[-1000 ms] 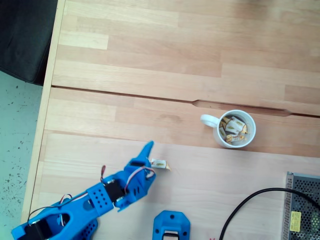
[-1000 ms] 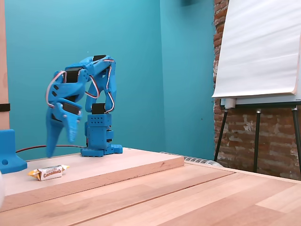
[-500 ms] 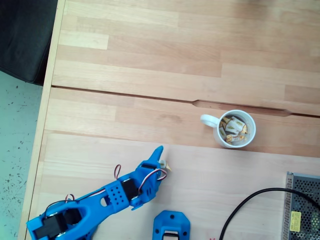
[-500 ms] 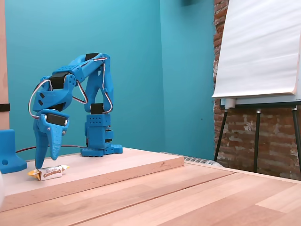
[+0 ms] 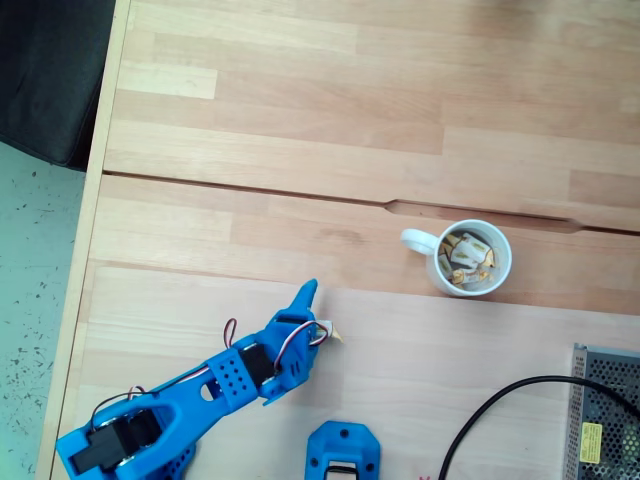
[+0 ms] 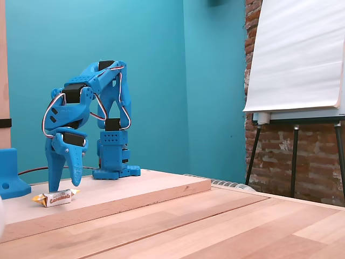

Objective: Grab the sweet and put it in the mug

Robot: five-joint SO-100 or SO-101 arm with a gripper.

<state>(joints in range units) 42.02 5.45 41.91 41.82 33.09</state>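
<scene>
So far nothing is grasped: the small white sweet with yellow-orange twisted ends [image 6: 56, 198] lies on the pale wooden bench [image 5: 400, 150] beneath the blue claw [image 6: 63, 183], whose opening I cannot tell, well apart from the white ceramic mug [image 5: 468, 257].

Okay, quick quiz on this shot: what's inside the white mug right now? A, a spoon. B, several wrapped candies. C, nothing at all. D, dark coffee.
B: in the fixed view from above, the mug holds a small heap of white and yellow-orange wrapped candies, while one more sweet lies on the wooden board beside the gripper.
</scene>
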